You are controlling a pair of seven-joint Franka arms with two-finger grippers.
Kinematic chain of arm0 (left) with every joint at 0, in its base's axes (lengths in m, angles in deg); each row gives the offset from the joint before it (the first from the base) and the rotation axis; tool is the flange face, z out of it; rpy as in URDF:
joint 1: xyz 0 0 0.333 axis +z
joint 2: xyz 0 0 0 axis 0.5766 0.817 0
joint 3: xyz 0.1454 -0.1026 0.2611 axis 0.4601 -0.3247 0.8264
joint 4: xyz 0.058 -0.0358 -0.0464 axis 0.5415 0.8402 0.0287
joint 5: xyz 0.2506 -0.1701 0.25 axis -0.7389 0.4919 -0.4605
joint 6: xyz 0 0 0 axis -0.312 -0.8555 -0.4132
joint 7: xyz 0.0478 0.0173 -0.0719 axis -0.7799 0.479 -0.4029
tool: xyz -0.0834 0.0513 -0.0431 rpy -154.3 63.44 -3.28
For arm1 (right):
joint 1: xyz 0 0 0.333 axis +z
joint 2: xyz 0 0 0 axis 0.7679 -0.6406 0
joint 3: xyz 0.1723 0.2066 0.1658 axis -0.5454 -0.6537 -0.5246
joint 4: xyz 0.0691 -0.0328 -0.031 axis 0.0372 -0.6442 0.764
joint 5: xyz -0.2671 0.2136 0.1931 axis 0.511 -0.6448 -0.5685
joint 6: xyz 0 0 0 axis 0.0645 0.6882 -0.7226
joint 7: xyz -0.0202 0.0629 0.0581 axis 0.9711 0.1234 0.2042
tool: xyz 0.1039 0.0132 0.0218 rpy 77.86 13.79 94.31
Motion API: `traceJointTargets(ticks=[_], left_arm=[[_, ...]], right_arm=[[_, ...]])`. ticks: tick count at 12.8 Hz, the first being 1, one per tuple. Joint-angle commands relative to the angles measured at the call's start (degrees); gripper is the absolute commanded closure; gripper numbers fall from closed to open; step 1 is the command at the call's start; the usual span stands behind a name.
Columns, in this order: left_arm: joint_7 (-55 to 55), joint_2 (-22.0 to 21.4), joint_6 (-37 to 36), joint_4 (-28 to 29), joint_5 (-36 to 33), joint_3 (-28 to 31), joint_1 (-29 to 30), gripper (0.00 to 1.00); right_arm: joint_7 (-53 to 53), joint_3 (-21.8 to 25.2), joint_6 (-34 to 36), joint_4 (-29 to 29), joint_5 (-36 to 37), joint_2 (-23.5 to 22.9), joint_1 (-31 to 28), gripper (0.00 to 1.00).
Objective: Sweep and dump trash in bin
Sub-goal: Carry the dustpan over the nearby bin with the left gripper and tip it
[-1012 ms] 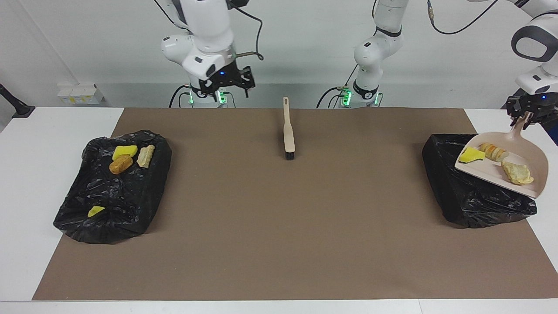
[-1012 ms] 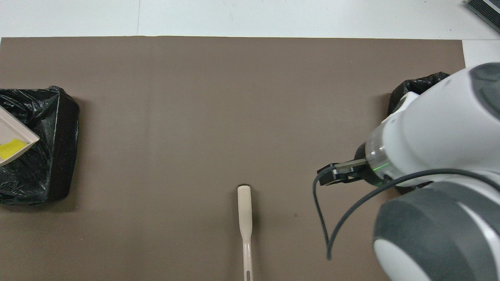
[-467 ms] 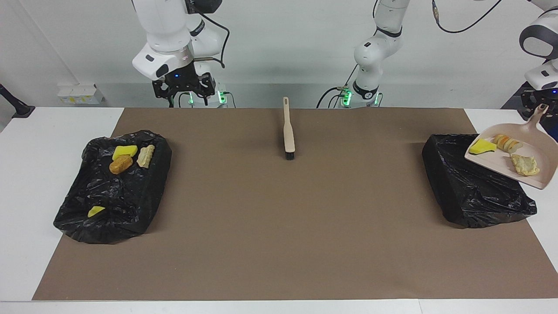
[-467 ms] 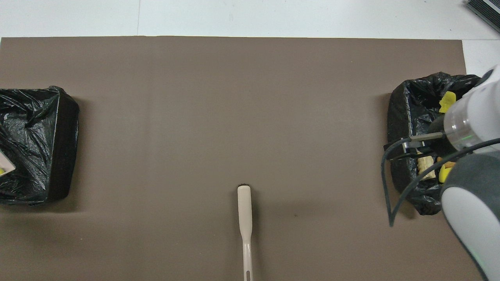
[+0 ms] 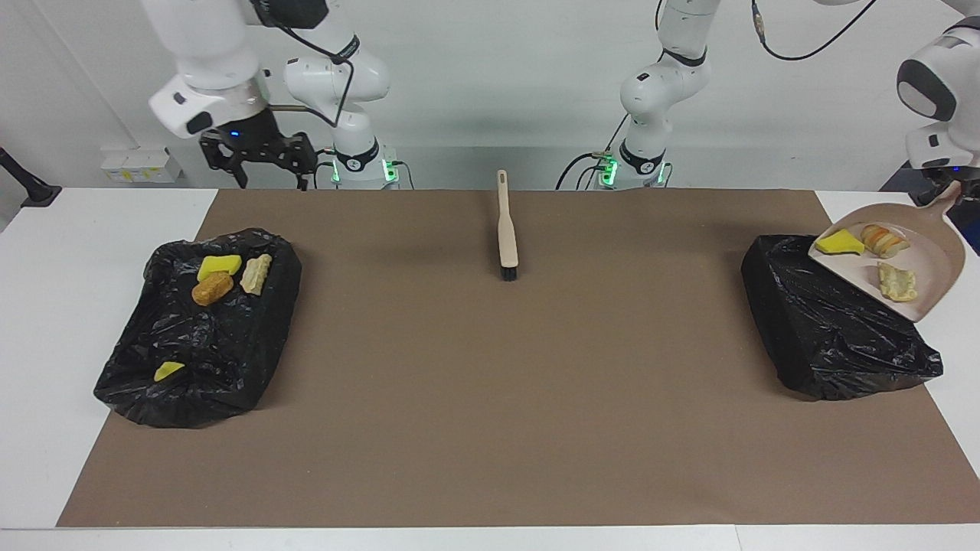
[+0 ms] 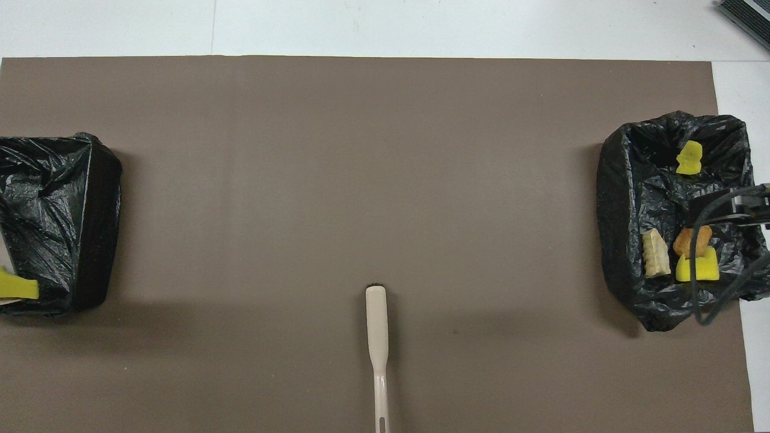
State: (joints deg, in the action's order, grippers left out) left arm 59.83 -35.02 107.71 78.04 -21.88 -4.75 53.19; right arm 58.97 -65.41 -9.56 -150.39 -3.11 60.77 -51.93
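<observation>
left gripper [image 5: 943,193]: at the left arm's end of the table, up in the air, pinched tight on the dustpan's handle tip; fingers themselves mostly hidden at the frame edge.
dustpan [image 5: 930,264]: hangs from that grip over the black-lined bin, mouth tilted down toward the bag; since a second ago it has swung back a little, then turned steeper over the bag.
trash in pan: a yellow sponge chunk [image 5: 839,243] sits at the pan's lip, farthest from the gripper; a striped bread piece [image 5: 884,239] and a pale pastry piece [image 5: 896,282] lie closer to the handle. All three are still aboard.
bin under pan [image 5: 831,321]: directly below the dustpan's lip; no bits show on the part of the liner in view.
meaning: judged the dump step, begun but not finished; more tilt looks needed before the bits slide off.
brush [image 5: 506,226]: lying flat mid-table, well apart from both grippers, bristles pointing away from the robots.
right gripper [image 5: 258,153]: fingers spread, holding nothing, raised over the table edge near the second bin; over the last second it has swept away from the brush toward its own end.
second bin [image 5: 200,329]: at the right arm's end, already holding yellow and brown bits.
</observation>
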Motion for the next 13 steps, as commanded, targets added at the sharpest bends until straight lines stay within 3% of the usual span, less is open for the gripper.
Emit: traceJointTargets(ticks=[1,3,5,8,11,13], left_arm=[[-1.0,1.4,-3.2,-3.1,-4.4,0.6,-3.9,1.0],[-1.4,2.8,-3.3,-4.8,-8.0,0.6,-4.6,1.0],[-1.4,5.5,-6.5,-10.5,-11.3,0.6,-5.7,1.0],[-1.0,7.6,-12.3,-17.6,-8.4,0.4,-7.4,1.0],[-1.7,7.2,-13.0,-19.8,5.8,0.5,-7.1,1.0],[-10.1,6.7,-12.5,-20.0,17.2,0.7,-6.5,1.0]], right_arm=[[-2.3,2.5,0.9,1.6,-2.8,-0.1,0.3,0.0],[-2.1,2.4,0.9,2.3,-3.0,-0.6,0.3,0.0],[-1.8,2.3,-0.1,2.4,-2.4,-0.6,0.4,0.0],[-1.7,2.0,0.1,1.8,-3.3,0.0,0.5,0.0],[-1.8,1.9,2.0,0.9,-3.4,0.9,0.5,0.0],[-1.7,1.9,2.0,0.8,-3.4,0.9,0.4,0.0]])
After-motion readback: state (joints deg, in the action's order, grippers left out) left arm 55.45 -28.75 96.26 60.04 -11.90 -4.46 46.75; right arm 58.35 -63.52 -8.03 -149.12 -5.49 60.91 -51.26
